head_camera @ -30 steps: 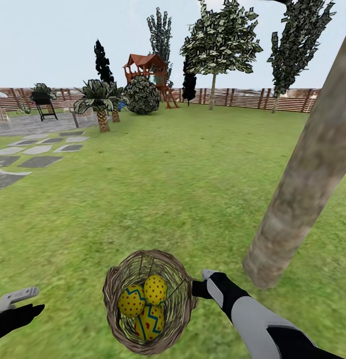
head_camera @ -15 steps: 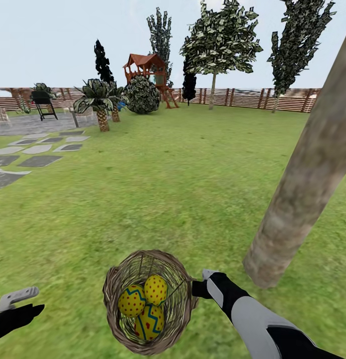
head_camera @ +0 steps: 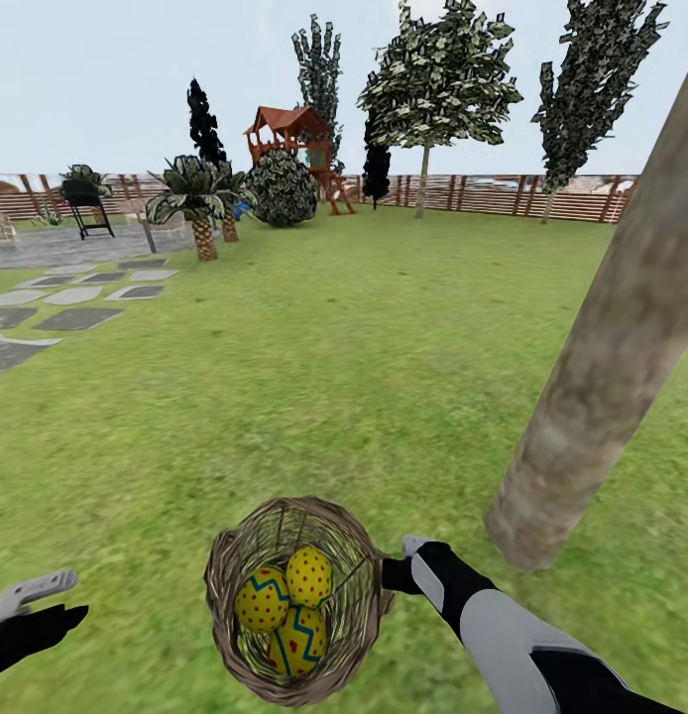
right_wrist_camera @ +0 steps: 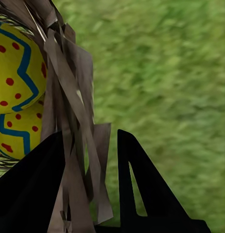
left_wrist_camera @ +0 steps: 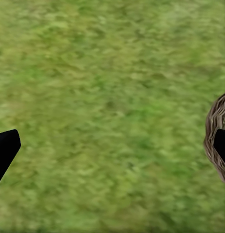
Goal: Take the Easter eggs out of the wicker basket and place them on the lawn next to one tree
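Three eggs sit in the basket, none out on the lawn. Two lie side by side toward the far side, the third nearer the robot, all touching. Yellow shells, red dots, blue zigzags.

Right hand is at the basket's right rim. Right wrist view: its two dark fingers straddle the woven wall, one inside by the eggs, one outside over grass, wicker strands between them. Fingers sit close together and pinch the rim.

Left hand hangs over bare grass, well left of the basket, touching nothing. Left wrist view: its fingertips sit at opposite edges of the frame, spread wide, grass between them, and the basket's edge is just behind the far fingertip.

Tree trunk stands right of the basket, leaning in the head view, base near the right hand but apart from it.

Far background: fence, a wooden playhouse, a round bush, short palms, grey paving at left.
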{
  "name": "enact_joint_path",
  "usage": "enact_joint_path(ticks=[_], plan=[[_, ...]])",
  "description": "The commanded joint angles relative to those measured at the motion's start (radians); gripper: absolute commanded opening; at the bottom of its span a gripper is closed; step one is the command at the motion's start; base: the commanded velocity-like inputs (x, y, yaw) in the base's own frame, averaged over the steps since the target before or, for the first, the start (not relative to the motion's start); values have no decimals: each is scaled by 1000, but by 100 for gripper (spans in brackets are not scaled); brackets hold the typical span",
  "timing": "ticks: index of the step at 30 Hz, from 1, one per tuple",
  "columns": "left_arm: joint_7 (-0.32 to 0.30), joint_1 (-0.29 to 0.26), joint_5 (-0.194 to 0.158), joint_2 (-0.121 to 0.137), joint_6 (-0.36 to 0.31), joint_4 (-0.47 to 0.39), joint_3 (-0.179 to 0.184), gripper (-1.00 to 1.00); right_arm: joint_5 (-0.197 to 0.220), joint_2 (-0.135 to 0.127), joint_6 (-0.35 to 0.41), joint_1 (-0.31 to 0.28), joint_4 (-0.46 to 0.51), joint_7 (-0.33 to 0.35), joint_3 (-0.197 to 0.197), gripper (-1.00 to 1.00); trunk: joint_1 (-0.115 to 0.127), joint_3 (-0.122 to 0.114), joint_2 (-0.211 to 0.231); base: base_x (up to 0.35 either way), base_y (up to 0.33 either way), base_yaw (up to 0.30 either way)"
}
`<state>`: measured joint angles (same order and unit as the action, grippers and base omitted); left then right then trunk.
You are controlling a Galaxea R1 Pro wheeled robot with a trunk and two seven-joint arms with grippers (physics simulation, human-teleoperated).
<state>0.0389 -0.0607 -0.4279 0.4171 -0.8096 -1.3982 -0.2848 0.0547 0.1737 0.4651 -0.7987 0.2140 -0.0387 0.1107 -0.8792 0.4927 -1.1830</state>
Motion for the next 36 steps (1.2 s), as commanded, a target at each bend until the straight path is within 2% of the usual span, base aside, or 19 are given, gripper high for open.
enact_joint_path(ticks=[1,36], plan=[[4,-1,-8,0,-5,-1,-1,100,16,1,4,0,2,-4,11,-100,-4,4,-8,0,0,0],[3,-1,-8,0,-5,-1,-1,100,16,1,4,0,2,-4,11,-100,-138,114,-253,0,0,0]])
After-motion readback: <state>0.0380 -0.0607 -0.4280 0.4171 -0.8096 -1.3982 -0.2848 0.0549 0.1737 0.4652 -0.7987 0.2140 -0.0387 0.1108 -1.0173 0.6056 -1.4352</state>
